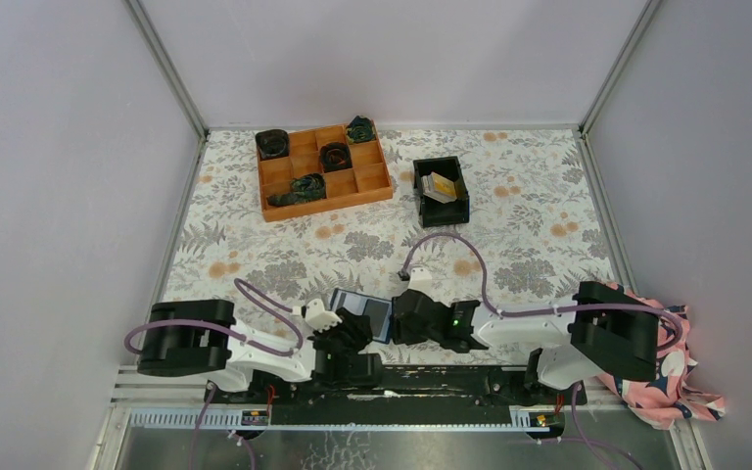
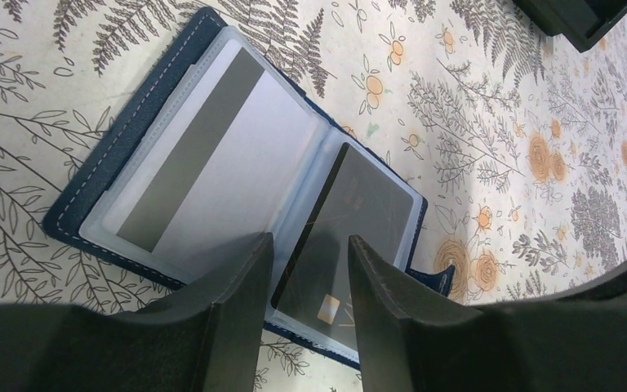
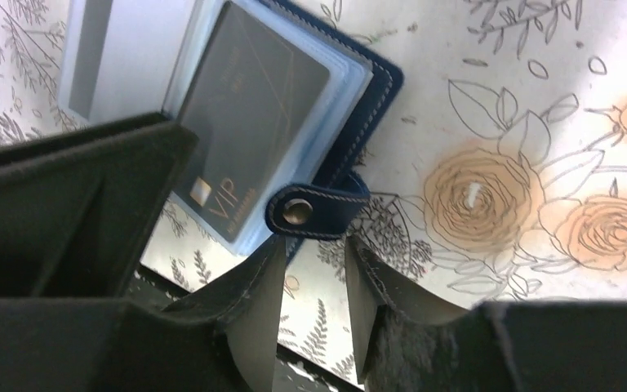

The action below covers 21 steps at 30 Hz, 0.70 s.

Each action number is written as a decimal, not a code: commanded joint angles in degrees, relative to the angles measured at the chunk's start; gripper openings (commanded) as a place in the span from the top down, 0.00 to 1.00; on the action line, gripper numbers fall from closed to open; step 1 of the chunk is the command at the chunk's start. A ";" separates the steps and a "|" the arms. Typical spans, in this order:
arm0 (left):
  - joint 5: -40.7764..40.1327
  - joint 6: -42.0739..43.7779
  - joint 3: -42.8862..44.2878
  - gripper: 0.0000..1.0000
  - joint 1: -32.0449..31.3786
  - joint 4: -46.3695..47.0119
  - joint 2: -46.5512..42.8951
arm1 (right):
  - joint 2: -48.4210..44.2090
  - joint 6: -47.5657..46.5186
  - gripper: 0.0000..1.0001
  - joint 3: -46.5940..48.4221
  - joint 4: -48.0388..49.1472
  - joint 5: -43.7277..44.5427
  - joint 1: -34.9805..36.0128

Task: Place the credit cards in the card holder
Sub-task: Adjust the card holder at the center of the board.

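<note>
Top external view: near the table's point(image 1: 548, 245) front edge, the left gripper point(image 1: 352, 329), jaws apart and empty, is poised over the open card holder point(image 1: 362, 311). Its clear sleeves hold a grey credit card point(image 2: 200, 159) and a dark credit card point(image 2: 355, 220). The right gripper point(image 3: 316, 245), jaws slightly parted and holding nothing, sits just beside the snap tab point(image 3: 317, 209).

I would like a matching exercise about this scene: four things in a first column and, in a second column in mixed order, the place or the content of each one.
Column one:
1. dark VIP card
2. snap tab
3. black bin
4. orange tray

Column two:
A. holds dark rolled items in some compartments
B. inside a clear sleeve of the open card holder
C. sticks out from the holder's edge, just ahead of the right tool
D. holds a few cards, beside the tray

Pairs: 1-B, 2-C, 3-D, 4-A.
</note>
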 commanded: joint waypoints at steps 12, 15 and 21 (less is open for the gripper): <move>6.64 -1.94 -1.01 0.56 -2.39 1.15 3.30 | 9.74 3.38 0.59 8.32 -12.28 20.78 1.58; 6.61 -1.73 -0.97 0.56 -2.42 1.63 3.65 | 10.75 2.55 0.59 7.62 -9.95 21.67 1.50; 6.67 -1.89 -1.04 0.55 -2.44 1.64 3.66 | 11.90 0.43 0.61 7.48 -7.92 24.82 1.41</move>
